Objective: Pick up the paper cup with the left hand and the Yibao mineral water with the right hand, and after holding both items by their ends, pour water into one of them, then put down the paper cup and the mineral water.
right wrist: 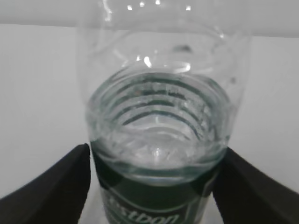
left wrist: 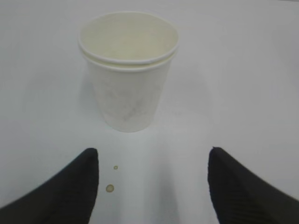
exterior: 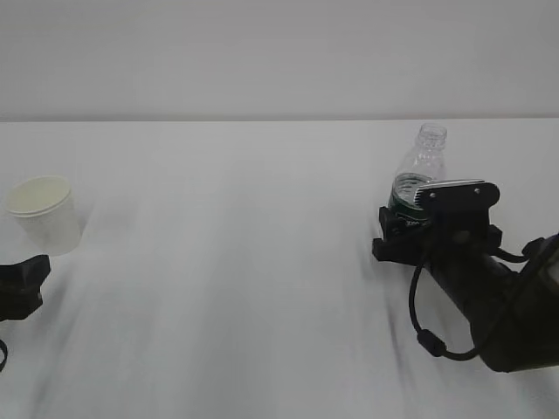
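The paper cup (exterior: 44, 214) stands upright at the far left of the table; in the left wrist view the white cup (left wrist: 128, 70) is straight ahead and looks empty. My left gripper (left wrist: 153, 186) is open, short of the cup, its fingers low over the table. The Yibao mineral water (exterior: 415, 179), clear with a dark green label and no cap, stands on the right. My right gripper (right wrist: 152, 186) is open around the bottle (right wrist: 159, 140) at label height. Its fingers (right wrist: 56, 186) lie close against both sides, with a thin gap on the left.
Two small yellowish drops (left wrist: 110, 187) lie on the white table (exterior: 244, 288) just before the left finger. The right arm (exterior: 489, 305) and its cable lie along the table's right front. A pale wall rises behind the table.
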You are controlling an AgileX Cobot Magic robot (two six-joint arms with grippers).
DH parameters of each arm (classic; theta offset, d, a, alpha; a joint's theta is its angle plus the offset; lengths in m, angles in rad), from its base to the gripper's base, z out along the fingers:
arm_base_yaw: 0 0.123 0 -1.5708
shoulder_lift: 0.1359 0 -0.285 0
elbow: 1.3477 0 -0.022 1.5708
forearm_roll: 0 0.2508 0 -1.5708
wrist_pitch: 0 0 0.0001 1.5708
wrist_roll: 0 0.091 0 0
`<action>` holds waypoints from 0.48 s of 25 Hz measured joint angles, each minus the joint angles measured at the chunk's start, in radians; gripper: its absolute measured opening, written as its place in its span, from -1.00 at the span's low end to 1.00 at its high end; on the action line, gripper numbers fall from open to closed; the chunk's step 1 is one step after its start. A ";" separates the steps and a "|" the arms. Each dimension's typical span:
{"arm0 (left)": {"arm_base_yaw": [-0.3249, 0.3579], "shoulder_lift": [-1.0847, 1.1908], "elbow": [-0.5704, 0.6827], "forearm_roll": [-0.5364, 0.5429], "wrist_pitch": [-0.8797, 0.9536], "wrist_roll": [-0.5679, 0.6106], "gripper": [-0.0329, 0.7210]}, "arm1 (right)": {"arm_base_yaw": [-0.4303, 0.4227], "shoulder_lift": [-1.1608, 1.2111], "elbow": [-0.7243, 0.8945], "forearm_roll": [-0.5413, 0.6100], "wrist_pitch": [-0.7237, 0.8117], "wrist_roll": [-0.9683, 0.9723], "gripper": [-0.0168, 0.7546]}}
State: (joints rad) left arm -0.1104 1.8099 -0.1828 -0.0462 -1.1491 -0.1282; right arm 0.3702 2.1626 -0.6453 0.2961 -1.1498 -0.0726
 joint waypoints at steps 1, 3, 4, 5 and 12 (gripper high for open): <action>0.000 0.000 0.000 0.000 0.000 0.000 0.47 | -0.004 0.000 -0.002 0.000 0.000 0.000 0.58; 0.000 0.000 0.000 0.000 0.000 0.000 0.47 | -0.014 0.000 -0.004 0.000 0.000 0.000 0.58; 0.000 0.000 0.000 0.000 0.000 0.000 0.47 | -0.019 0.000 -0.004 0.000 0.000 0.000 0.58; 0.000 0.000 0.000 0.000 0.000 0.000 0.47 | -0.024 0.000 -0.004 0.000 0.000 0.000 0.58; 0.000 0.000 0.000 0.001 0.000 0.000 0.47 | -0.042 0.013 -0.013 -0.005 0.000 0.000 0.58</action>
State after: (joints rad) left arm -0.1104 1.8099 -0.1828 -0.0456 -1.1491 -0.1282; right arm 0.3287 2.1756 -0.6582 0.2906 -1.1498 -0.0726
